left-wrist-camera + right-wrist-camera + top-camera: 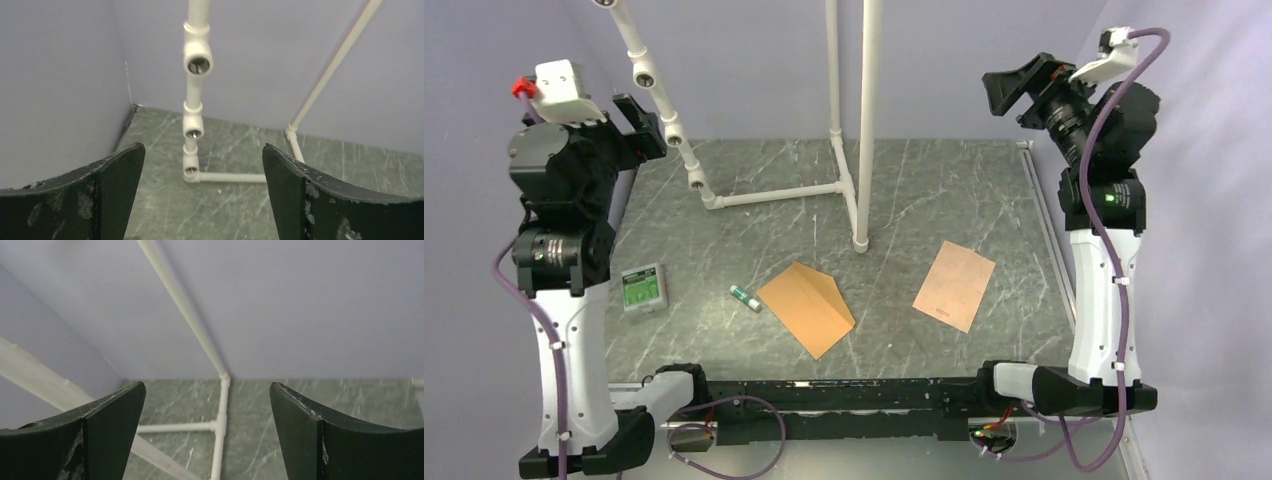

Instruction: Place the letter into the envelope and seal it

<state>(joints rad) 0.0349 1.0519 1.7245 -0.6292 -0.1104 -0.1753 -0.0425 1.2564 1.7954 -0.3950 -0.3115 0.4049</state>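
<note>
Left claw [202,165] and right claw [207,405] gape wide, both empty. Well below them, the envelope [807,307] lies nearer the left claw, the letter [954,285] nearer the right.

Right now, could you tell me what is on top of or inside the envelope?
Nothing lies on the envelope; the letter rests apart from it on the table. The envelope's inside is covered by its own paper, so it cannot be seen.

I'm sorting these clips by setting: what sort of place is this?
Probably a robotics lab test cell: a left arm and right arm bolted to a marble-patterned table, plain lilac walls closing it in, and a white pipe frame standing on it.
</note>
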